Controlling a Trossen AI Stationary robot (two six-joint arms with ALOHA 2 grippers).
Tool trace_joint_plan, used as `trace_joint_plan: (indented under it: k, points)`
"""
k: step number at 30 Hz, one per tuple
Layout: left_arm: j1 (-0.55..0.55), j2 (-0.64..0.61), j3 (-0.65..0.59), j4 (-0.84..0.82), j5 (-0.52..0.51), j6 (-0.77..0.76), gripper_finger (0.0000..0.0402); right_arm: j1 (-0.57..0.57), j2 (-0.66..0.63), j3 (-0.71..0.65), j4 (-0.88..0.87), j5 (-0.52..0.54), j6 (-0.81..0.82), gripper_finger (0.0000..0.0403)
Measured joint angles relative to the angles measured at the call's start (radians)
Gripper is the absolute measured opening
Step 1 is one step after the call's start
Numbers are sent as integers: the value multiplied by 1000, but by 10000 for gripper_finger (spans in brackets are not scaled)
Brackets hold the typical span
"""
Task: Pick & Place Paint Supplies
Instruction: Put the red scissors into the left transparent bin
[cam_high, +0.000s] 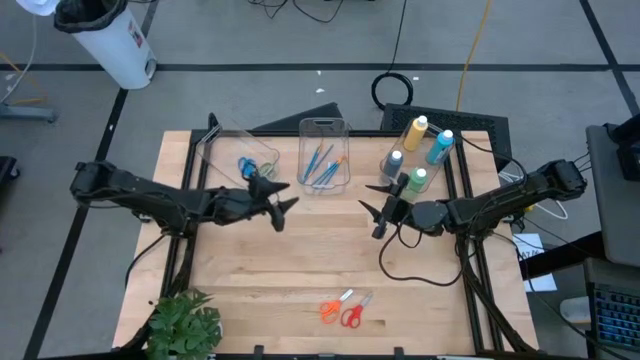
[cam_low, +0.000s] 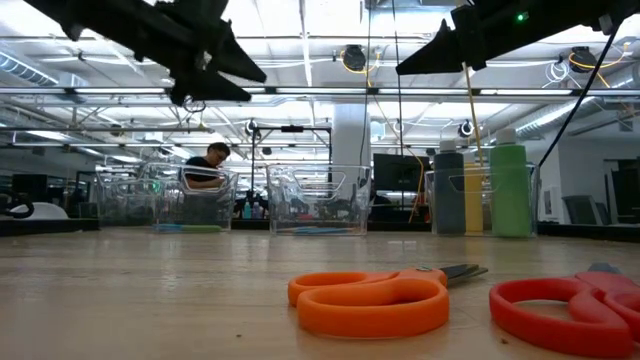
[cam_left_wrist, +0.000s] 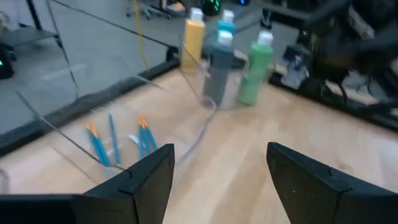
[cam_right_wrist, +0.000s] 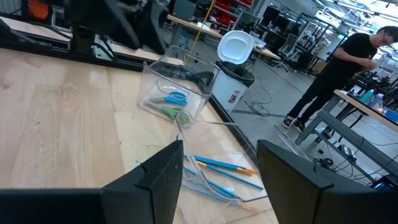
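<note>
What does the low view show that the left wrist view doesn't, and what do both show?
Only the low view shows the orange scissors and red scissors lying on the table up front, and a person beyond the table. Only the left wrist view shows the brushes clearly, in their clear bin, with the left gripper and its jaws open. Both show the paint bottles.

Scissors (cam_high: 258, 166) in left bin (cam_high: 215, 148), brushes (cam_high: 322, 166) in middle bin (cam_high: 324, 127), bottles (cam_high: 418, 152) at right, two scissors (cam_high: 341, 309) at front.

Two black jointed arms, left gripper (cam_high: 283, 203) and right gripper (cam_high: 373, 207) with tapered matte-black fingers, black cable looping off right arm
</note>
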Motion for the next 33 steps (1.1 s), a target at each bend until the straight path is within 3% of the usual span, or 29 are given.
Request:
trace_joint_plan:
  k: [13,20,33]
  points:
    - [0,211,0,260,355,52,253,0,0,0,0,0,0,194]
    - [0,231,0,310,440,71,253,0,0,0,0,0,-1,194]
    - [1,231,0,312,424,112,253,0,0,0,-1,-6,7,194]
